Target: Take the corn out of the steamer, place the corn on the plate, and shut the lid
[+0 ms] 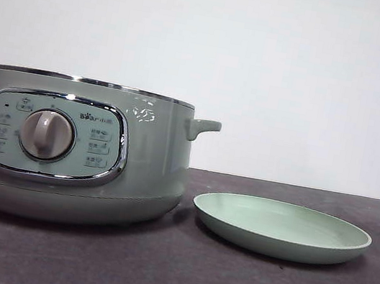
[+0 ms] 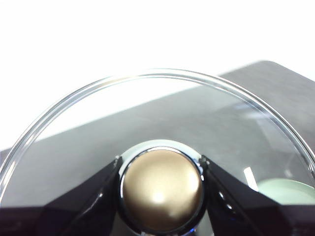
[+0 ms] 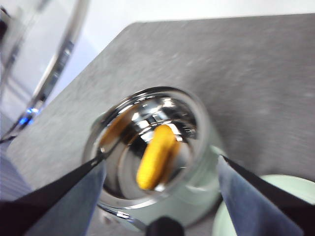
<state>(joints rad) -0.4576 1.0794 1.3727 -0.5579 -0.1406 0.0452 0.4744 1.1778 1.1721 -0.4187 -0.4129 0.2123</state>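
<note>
Corn (image 3: 156, 156) lies inside the open steamer (image 1: 72, 148), plate (image 1: 281, 229) just beside it. Your left gripper (image 2: 161, 189) clamps the lid (image 2: 147, 123) by its knob, held aloft. Your right gripper (image 3: 160, 169) hangs above the corn, jaws wide.

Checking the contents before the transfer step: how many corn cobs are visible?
1. The single corn lies inside the open steamer, below the open right hand. The plate beside the steamer holds none. Part of the steamer's interior is out of sight, so another could be hidden.
</note>
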